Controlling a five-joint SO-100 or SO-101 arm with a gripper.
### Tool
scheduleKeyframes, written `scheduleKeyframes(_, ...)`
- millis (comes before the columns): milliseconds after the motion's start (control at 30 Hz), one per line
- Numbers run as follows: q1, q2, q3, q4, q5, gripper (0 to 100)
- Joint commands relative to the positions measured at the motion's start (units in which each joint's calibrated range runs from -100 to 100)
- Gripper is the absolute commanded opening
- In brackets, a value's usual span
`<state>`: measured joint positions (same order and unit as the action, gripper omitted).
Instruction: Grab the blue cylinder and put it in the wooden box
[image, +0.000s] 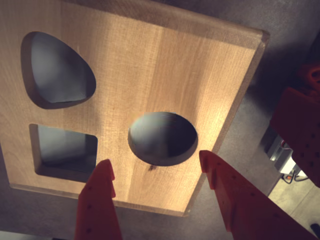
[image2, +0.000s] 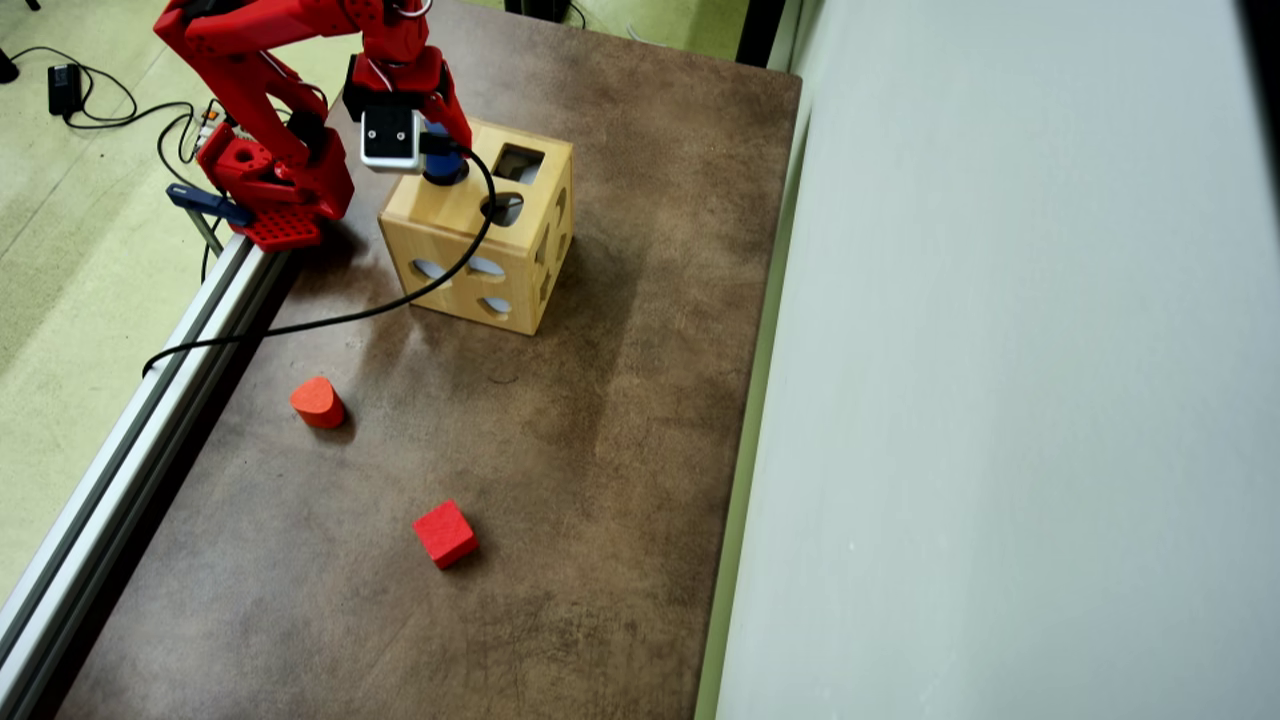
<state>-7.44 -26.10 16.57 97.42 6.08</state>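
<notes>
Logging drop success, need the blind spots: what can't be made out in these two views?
- Blue cylinder: in the overhead view the wrist camera mostly covers it; how deep it sits in the wooden box is unclear.
- Wrist view: the grey-blue fill in the round hole is too dim to identify.
- Box interior: only partly visible in both views.
- Gripper: one of its fingertips is hidden overhead by the camera.

A lab or maker's workroom, by the look of it — a brown work table (image2: 560, 480) edged at nine o'clock by an aluminium rail (image2: 130, 440), loose cables (image2: 120, 100) trailing over green flooring at ten o'clock, and a plain grey wall (image2: 1000, 350) at three o'clock.
</notes>
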Motion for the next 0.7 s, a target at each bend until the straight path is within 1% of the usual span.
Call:
scheduleKeyframes(0, 0.2, -2.0, -0.2, 0.3, 0.0, 28)
scheduleKeyframes(233, 0.2, -2.1, -0.4, 0.3, -0.1, 28)
scheduleKeyframes(333, 0.2, -4.9, -1.1, 0.3, -0.2, 27)
scheduleKeyframes(500, 0.2, -16.0, -1.2, 0.3, 0.2, 27)
scheduleKeyframes(667, -0.2, -32.3, -1.2, 0.3, 0.3, 27)
